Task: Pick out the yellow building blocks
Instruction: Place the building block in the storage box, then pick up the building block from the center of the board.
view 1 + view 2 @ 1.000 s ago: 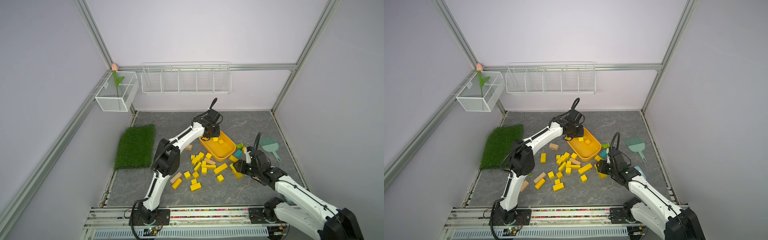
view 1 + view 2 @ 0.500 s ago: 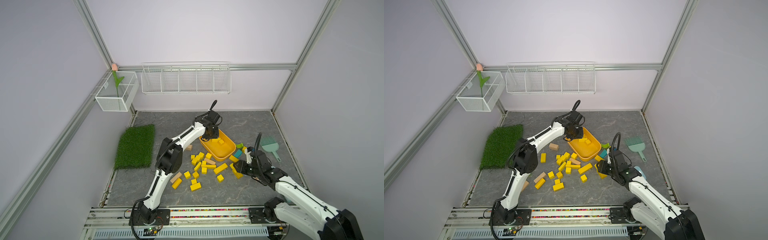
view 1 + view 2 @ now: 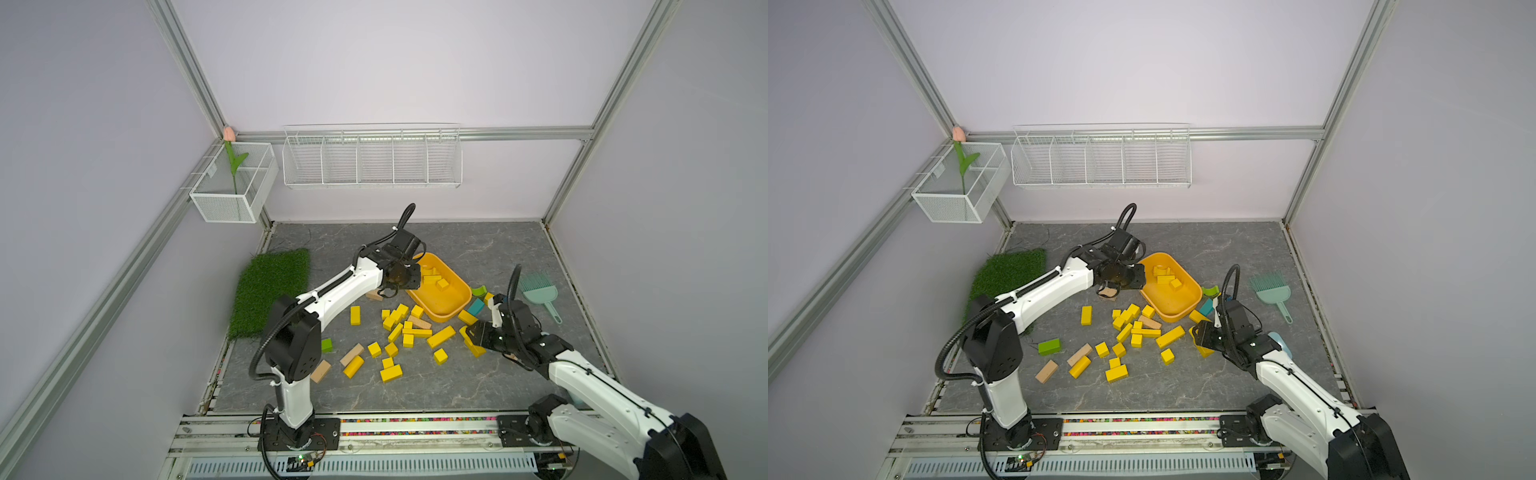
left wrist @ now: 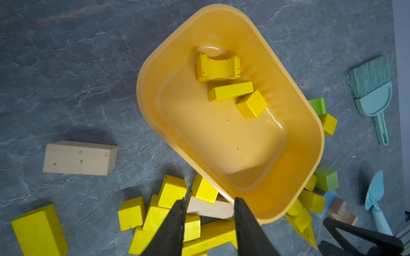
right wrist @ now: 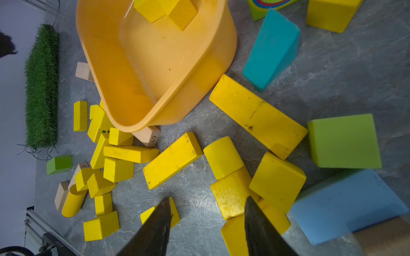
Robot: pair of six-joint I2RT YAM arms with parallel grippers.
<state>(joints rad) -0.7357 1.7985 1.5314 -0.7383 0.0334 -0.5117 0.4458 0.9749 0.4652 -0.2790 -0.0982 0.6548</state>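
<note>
My left claw (image 4: 209,199) hangs released and empty over the near rim of the tub (image 4: 221,141). My right claw (image 5: 207,199) is also spread with nothing in it, low over the surface (image 5: 195,188). Three yellow blocks (image 4: 230,91) lie in the tub. Most of the others are scattered loose just beside it.

The left side worries me most. A tan block (image 4: 213,211) sits right below that claw, wedged among yellows and against the tub. If I go straight down I could grab the wrong piece or clip the rim and shove the tub.

On the right, one jaw stands over a tight knot of yellows. The cylinder (image 5: 223,156) there touches its neighbours, so closing could pinch two at once or send it rolling.

A green block (image 5: 343,141), a blue block (image 5: 346,208) and a teal wedge (image 5: 270,48) crowd that same corner, so a sideways approach looks cramped. The two claws also work near each other by the tub, so I judge a crossing reach risky. The brush (image 3: 538,291) and the mat (image 3: 272,286) lie well apart.
</note>
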